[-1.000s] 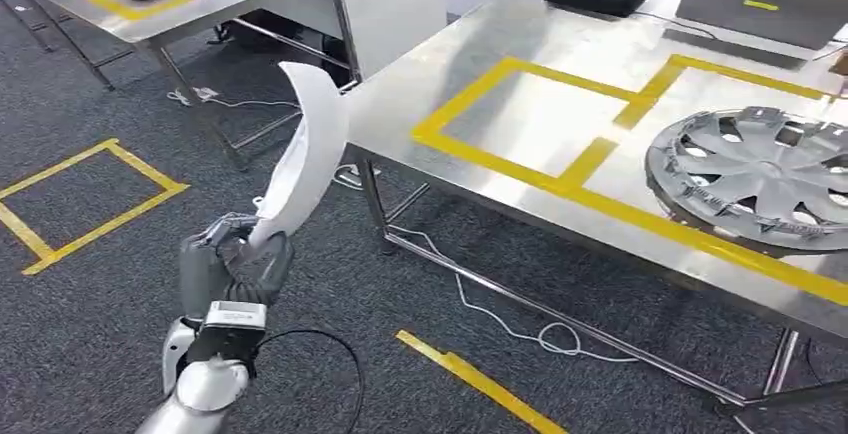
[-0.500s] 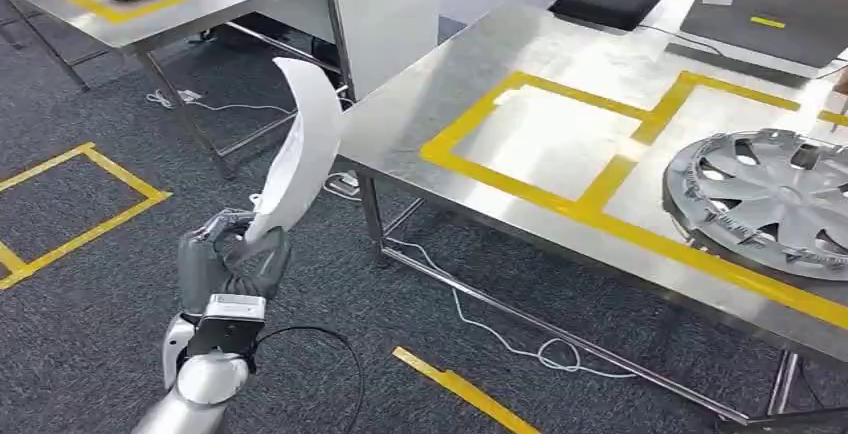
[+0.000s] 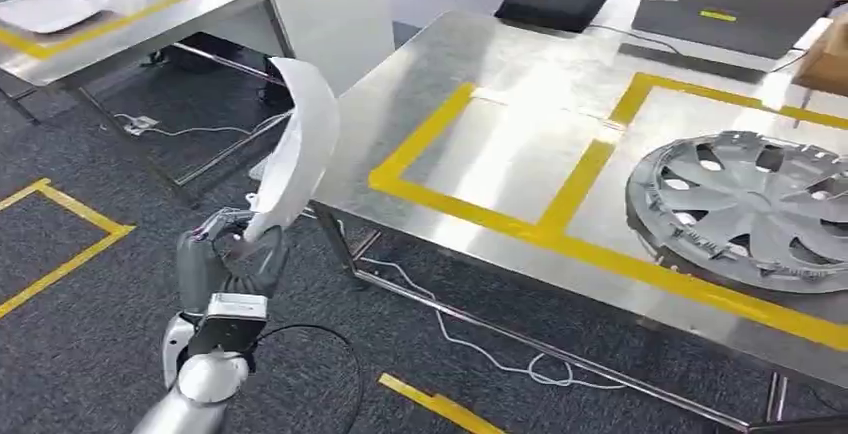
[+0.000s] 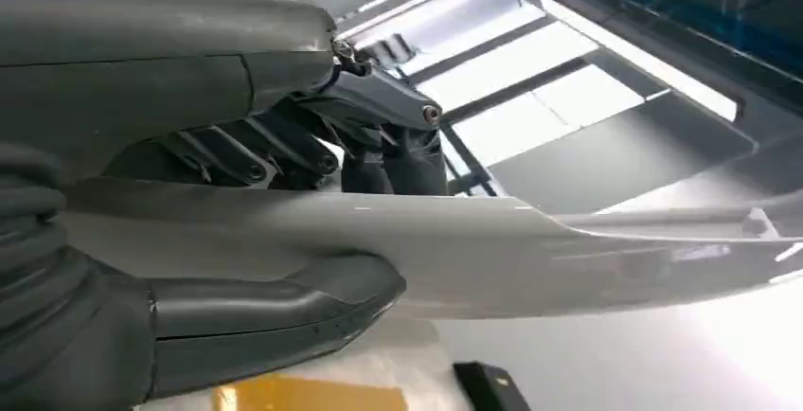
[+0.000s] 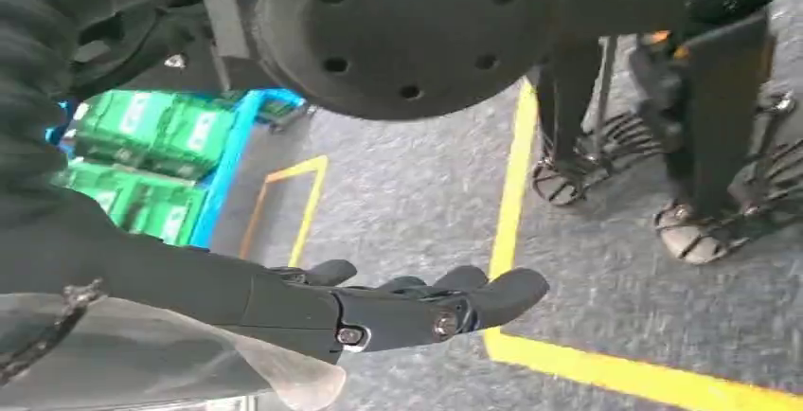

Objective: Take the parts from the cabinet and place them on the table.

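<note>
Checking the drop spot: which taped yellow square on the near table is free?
The left square, nearest the left hand holding the white part; the other holds the hubcap.

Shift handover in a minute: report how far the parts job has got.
Done: a hubcap already lies on the steel table, inside a yellow-taped box. In hand: the left hand grips a curved white part, held upright short of the table's edge. Left: setting it down, likely in the free taped box. The right hand hangs open, holding nothing.
</note>
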`<action>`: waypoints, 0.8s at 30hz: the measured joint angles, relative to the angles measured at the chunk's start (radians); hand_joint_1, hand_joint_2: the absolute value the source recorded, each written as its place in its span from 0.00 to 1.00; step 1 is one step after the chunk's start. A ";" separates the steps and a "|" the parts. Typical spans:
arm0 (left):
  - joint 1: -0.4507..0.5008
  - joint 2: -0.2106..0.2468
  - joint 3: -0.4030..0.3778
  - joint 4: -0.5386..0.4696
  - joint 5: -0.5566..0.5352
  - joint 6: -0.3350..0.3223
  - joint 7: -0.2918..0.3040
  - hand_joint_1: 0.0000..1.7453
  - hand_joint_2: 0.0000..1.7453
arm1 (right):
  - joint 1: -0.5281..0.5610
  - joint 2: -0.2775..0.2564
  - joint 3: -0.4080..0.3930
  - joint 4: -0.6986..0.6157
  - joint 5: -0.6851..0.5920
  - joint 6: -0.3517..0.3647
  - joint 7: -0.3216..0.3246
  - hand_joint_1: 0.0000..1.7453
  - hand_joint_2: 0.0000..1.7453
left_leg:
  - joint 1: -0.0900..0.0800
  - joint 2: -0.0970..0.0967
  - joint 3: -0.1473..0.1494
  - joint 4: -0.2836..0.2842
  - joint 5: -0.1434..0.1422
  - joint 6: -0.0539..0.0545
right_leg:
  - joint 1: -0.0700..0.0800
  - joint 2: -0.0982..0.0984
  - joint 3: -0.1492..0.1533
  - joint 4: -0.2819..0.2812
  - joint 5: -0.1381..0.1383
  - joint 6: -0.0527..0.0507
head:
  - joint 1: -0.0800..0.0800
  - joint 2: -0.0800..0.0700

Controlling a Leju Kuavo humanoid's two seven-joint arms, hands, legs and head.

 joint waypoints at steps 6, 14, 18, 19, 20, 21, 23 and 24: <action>0.002 0.002 0.000 0.001 -0.019 -0.002 -0.002 1.00 1.00 | 0.003 -0.003 -0.002 0.017 0.007 -0.003 0.000 0.00 1.00 | 0.016 -0.076 -0.026 -0.227 0.217 -0.011 | -0.010 0.067 0.051 0.001 -0.046 0.020 | -0.003 0.000; -0.030 0.006 -0.011 0.008 -0.062 -0.013 0.007 1.00 1.00 | -0.011 -0.022 -0.013 0.041 0.037 -0.010 0.000 0.00 1.00 | 0.006 -0.024 0.006 -0.246 0.182 0.048 | -0.008 -0.010 -0.021 0.145 -0.149 0.067 | 0.005 0.000; -0.054 0.006 -0.015 0.030 -0.076 -0.043 0.030 1.00 1.00 | -0.013 -0.032 -0.014 0.057 0.050 -0.010 -0.007 0.00 1.00 | -0.006 0.018 0.026 -0.246 0.159 0.058 | -0.007 -0.014 -0.123 0.261 -0.132 0.064 | 0.006 0.000; -0.067 0.006 -0.018 0.039 -0.079 -0.055 0.039 1.00 1.00 | -0.013 -0.034 -0.014 0.061 0.055 -0.010 -0.005 0.00 1.00 | -0.010 0.027 0.038 -0.246 0.151 0.058 | -0.005 -0.021 -0.096 0.185 -0.072 0.057 | 0.006 0.000; -0.078 0.006 -0.021 0.047 -0.080 -0.061 0.044 1.00 1.00 | -0.013 -0.038 -0.014 0.065 0.059 -0.010 -0.005 0.00 1.00 | -0.015 0.035 0.049 -0.246 0.143 0.058 | 0.001 -0.040 -0.062 0.097 -0.014 0.044 | 0.006 0.000; -0.086 0.006 -0.023 0.054 -0.082 -0.066 0.045 1.00 1.00 | -0.015 -0.042 -0.014 0.067 0.059 -0.010 -0.005 0.00 1.00 | -0.018 0.045 0.059 -0.248 0.136 0.058 | 0.013 -0.086 -0.036 0.028 0.012 0.027 | 0.005 0.000; -0.096 0.006 -0.023 0.064 -0.082 -0.069 0.048 1.00 1.00 | -0.028 -0.047 -0.014 0.072 0.060 -0.010 -0.005 0.00 1.00 | -0.025 0.065 0.061 -0.249 0.131 0.048 | 0.023 -0.104 -0.019 0.016 0.005 0.017 | 0.004 0.000; -0.100 0.006 -0.024 0.069 -0.082 -0.072 0.050 1.00 1.00 | -0.029 -0.048 -0.013 0.074 0.059 -0.010 -0.008 0.00 1.00 | -0.025 0.079 0.064 -0.252 0.130 0.046 | 0.025 -0.088 -0.022 0.014 0.006 0.017 | 0.001 0.000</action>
